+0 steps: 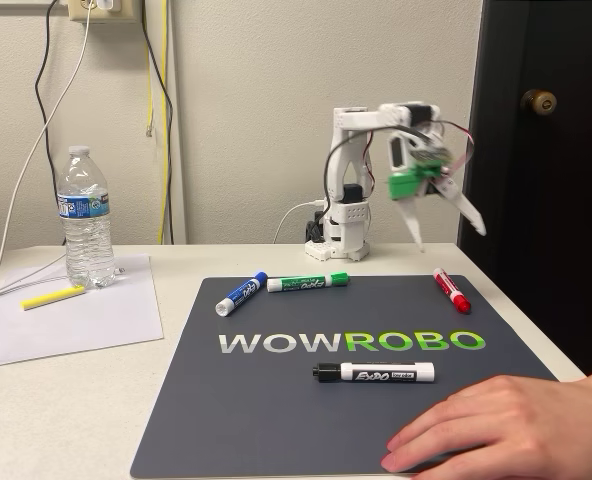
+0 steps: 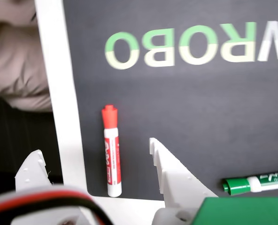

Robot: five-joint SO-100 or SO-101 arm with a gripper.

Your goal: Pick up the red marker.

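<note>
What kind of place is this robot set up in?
Probably a home or small office room: a plain table against a wall, a dark door with a brass knob, a wall outlet.

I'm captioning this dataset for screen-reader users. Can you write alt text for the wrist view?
The open tool, seen from above, frames a red marker lying on a dark mat near the mat's corner, the marker between the two white fingers. Upside-down "ROBO" lettering crosses the mat, and a green marker lies at the right edge.
</note>
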